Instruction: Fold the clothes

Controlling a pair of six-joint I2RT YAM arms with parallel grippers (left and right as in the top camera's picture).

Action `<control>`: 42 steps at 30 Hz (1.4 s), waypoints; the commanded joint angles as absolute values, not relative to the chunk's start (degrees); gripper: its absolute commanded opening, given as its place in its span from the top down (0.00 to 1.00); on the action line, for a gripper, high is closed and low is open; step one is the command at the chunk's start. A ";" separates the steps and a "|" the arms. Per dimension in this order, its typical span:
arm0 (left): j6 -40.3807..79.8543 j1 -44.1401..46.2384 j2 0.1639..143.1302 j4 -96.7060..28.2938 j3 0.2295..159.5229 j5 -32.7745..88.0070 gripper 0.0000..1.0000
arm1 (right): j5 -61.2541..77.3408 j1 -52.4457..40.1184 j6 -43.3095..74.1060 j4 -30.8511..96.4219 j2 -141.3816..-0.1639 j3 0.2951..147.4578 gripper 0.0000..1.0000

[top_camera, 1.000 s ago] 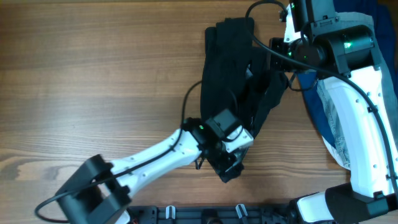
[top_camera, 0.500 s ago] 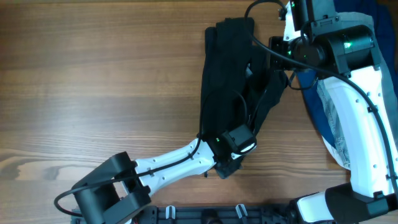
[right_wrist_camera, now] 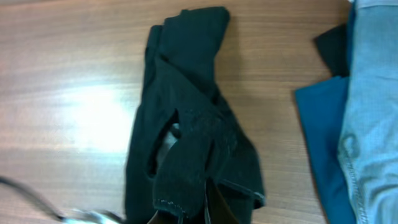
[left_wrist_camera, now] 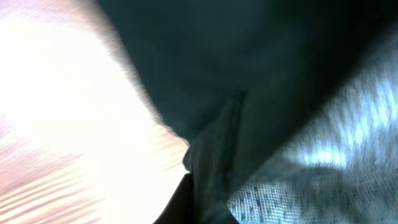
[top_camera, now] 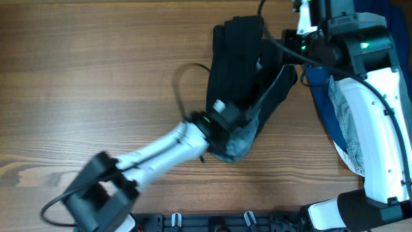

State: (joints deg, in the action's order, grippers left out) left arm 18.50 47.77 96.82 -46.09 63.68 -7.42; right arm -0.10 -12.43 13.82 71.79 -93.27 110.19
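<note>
The clothes being handled are black shorts (top_camera: 235, 61), lying lengthwise on the wooden table at top centre. My left gripper (top_camera: 226, 125) is shut on their near end, which is turned over so the pale grey mesh lining (top_camera: 239, 143) shows. The left wrist view is filled with dark fabric (left_wrist_camera: 261, 68) and the mesh lining (left_wrist_camera: 311, 168). My right gripper (top_camera: 288, 53) is shut on the shorts' right edge. In the right wrist view its fingertips (right_wrist_camera: 214, 202) pinch a raised fold of the black shorts (right_wrist_camera: 186, 118).
Royal-blue cloth (top_camera: 320, 103) and light-blue denim jeans (top_camera: 344, 132) lie at the right, partly under the right arm; both also show as blue cloth (right_wrist_camera: 320, 130) and denim (right_wrist_camera: 373, 106). A loop of the left arm's cable (top_camera: 181, 80) hangs over the table.
My left gripper has shut on the shorts' near end and carried it away from the front edge, flipping the hem so the grey lining shows. The right arm has barely moved.
</note>
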 commanded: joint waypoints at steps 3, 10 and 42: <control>24.91 26.28 84.03 -50.94 69.01 -10.76 0.96 | 3.14 -2.85 10.70 70.63 -93.62 110.15 0.96; 17.98 14.00 65.91 -43.29 82.39 -14.33 0.96 | 7.60 2.85 5.93 67.92 -93.30 115.77 0.96; 8.97 26.28 115.20 -51.92 100.51 45.08 0.40 | 13.54 15.44 -0.30 83.29 -86.30 128.14 0.96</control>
